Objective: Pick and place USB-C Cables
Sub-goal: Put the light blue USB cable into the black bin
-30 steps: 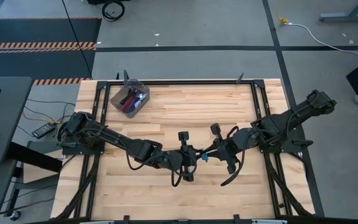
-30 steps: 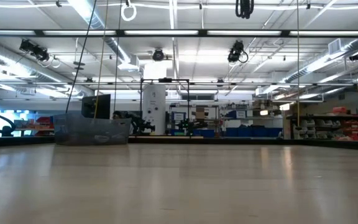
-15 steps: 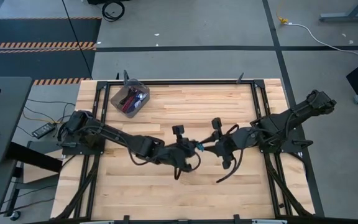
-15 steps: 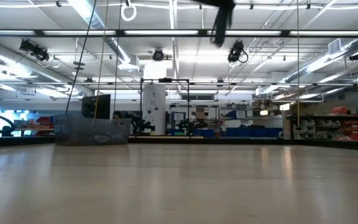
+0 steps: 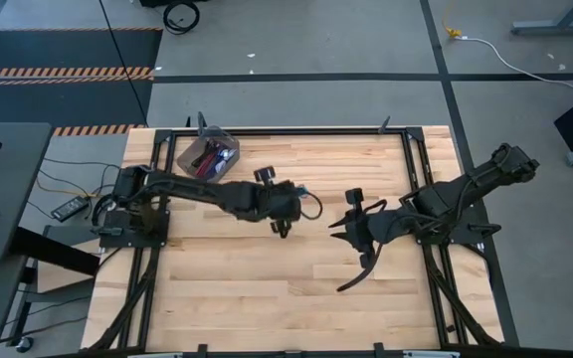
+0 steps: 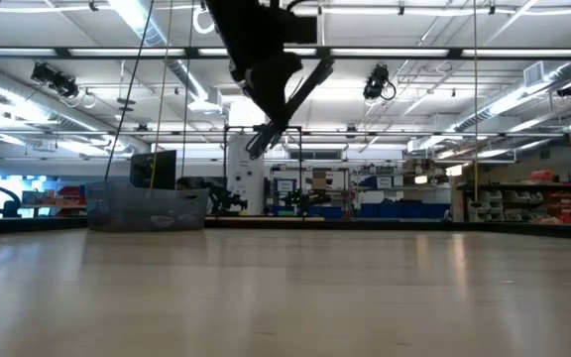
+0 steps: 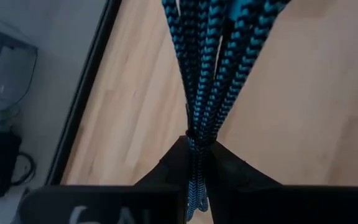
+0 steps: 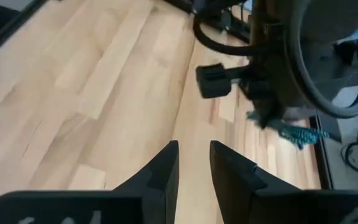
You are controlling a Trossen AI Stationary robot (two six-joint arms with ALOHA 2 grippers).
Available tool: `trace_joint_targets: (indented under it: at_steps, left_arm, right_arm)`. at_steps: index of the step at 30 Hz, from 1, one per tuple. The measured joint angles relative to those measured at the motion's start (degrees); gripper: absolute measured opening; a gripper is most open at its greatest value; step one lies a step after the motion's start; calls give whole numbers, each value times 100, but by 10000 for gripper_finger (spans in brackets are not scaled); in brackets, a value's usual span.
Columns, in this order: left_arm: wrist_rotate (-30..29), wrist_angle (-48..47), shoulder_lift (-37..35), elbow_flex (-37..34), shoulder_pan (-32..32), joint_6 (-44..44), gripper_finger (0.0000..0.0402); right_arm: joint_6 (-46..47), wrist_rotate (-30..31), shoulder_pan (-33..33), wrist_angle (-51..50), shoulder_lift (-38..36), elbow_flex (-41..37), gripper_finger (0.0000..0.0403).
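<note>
The teal USB-C cable (image 7: 210, 56), a braided teal-and-black bundle, sits in my left gripper (image 7: 197, 149), which is shut on it. In the high view this gripper (image 5: 288, 197) hangs over the table's middle, right of the clear bin (image 5: 207, 157). The bin holds magenta and dark cable bundles. My right gripper (image 8: 194, 155) is open and holds nothing; it hovers right of centre (image 5: 351, 224). The right wrist view shows the teal cable (image 8: 298, 134) sticking out beside the left arm. A white-silver cable shows in the bin. My left gripper pinches several strands of the teal cable together, at a narrow part of the bundle (image 7: 199, 134), between its two fingertips. The strands fan out beyond the fingers. The cable is lifted clear of the table.
The clear bin stands near the table's far left corner and shows in the low view (image 6: 147, 206). A dark frame rail (image 5: 296, 130) runs along the table's edges. Bare wood (image 5: 267, 288) lies between the arms and the near edge.
My left gripper has carried the teal cable away from the right gripper, moving left and toward the far edge, nearer the bin, and has come down into the low view. My right gripper has shifted only a little.
</note>
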Motion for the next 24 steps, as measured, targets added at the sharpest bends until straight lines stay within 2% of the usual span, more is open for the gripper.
trace_joint_targets:
  at_steps: [4, 9, 15, 24]
  left_arm:
    - [93, -484, -1, 0, 502, 22, 35]
    - [520, -1337, -1, 2, 1296, -368, 35]
    - [525, -2245, -5, 2, 2101, -477, 35]
    - [271, -3238, -12, 4, 2784, -558, 36]
  right_arm:
    - [69, 18, -31, -271, 0, 0, 96]
    - [71, 38, -191, -380, 0, -2, 95]
    - [73, 186, -605, -437, 2, -7, 95]
    - [115, 169, -1142, -370, 4, -383, 95]
